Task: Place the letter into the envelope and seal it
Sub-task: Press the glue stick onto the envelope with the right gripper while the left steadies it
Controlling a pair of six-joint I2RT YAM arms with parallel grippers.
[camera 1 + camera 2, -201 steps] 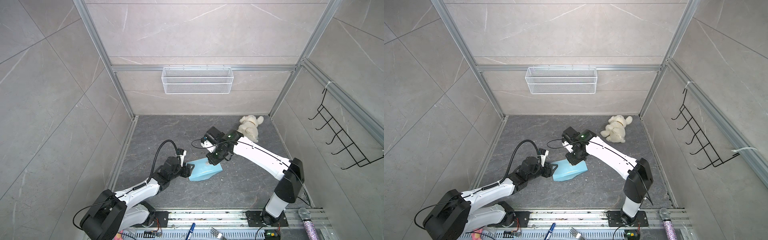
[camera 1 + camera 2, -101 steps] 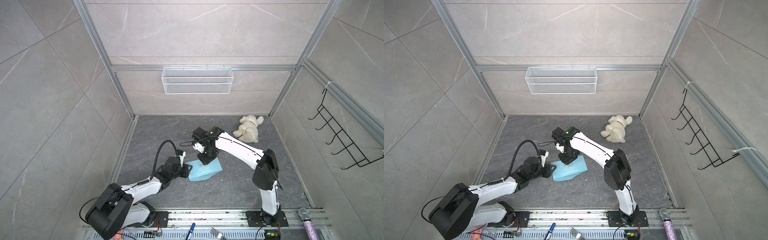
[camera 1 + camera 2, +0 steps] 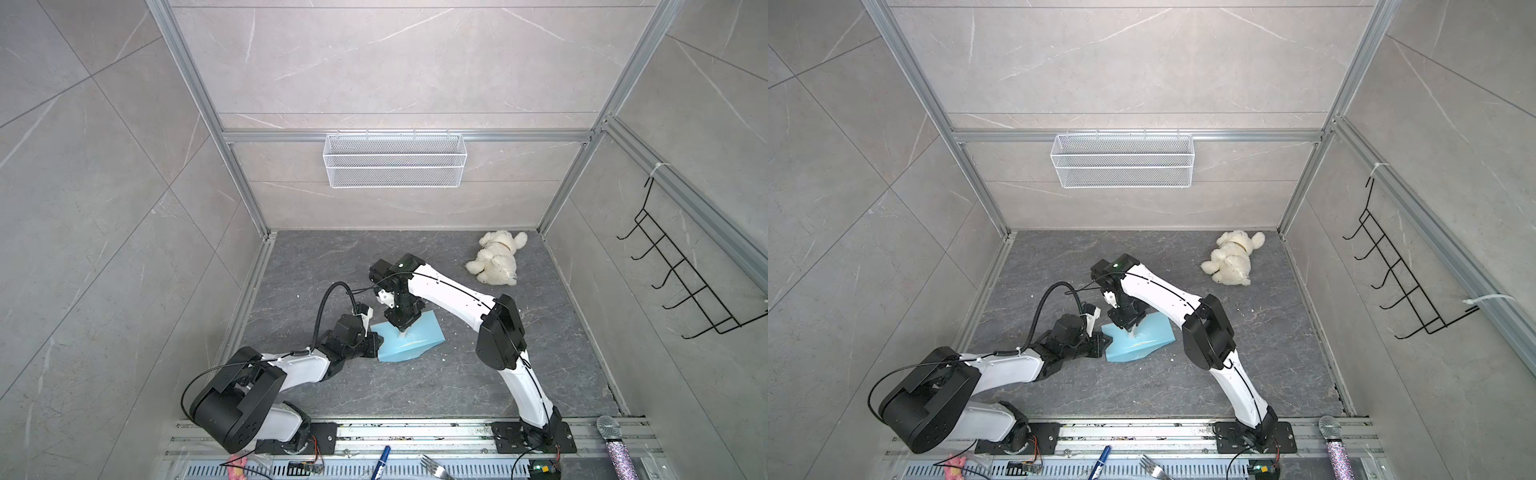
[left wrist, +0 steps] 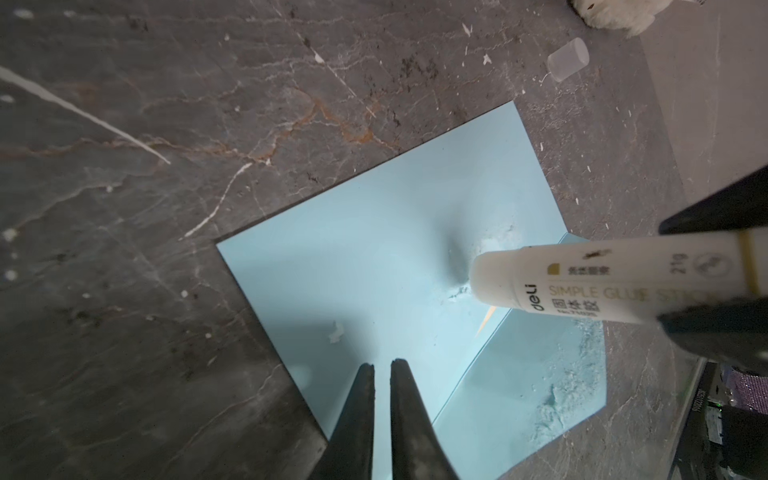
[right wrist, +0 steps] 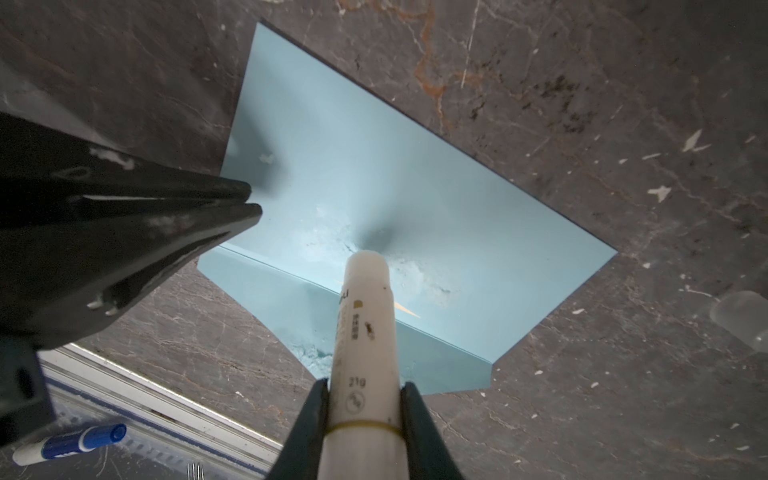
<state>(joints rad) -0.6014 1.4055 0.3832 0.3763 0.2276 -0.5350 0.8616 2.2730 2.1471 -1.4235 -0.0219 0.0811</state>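
The light blue envelope [image 3: 411, 347] [image 3: 1140, 343] lies flat on the dark floor with its flap [image 4: 540, 374] folded open and smeared with glue. Only a thin tan sliver of the letter [image 4: 485, 323] shows at the envelope's mouth. My right gripper [image 5: 365, 384] [image 3: 405, 322] is shut on a white glue stick [image 5: 365, 328] whose tip rests on the envelope body beside the flap fold. My left gripper [image 4: 382, 363] [image 3: 376, 343] is shut, with its tips over the envelope's left end [image 5: 241, 166] and nothing between them.
A clear glue cap [image 4: 567, 58] lies on the floor beyond the envelope. A white plush toy [image 3: 496, 257] is at the back right. A wire basket [image 3: 395, 160] and a hook rack [image 3: 681, 282] hang on the walls. A marker [image 3: 380, 457], fork [image 3: 432, 471] and microphone [image 3: 615, 444] lie along the front rail.
My right arm swung left and forward, bringing the glue stick down onto the envelope. My left gripper's jaws closed while staying at the envelope's left end.
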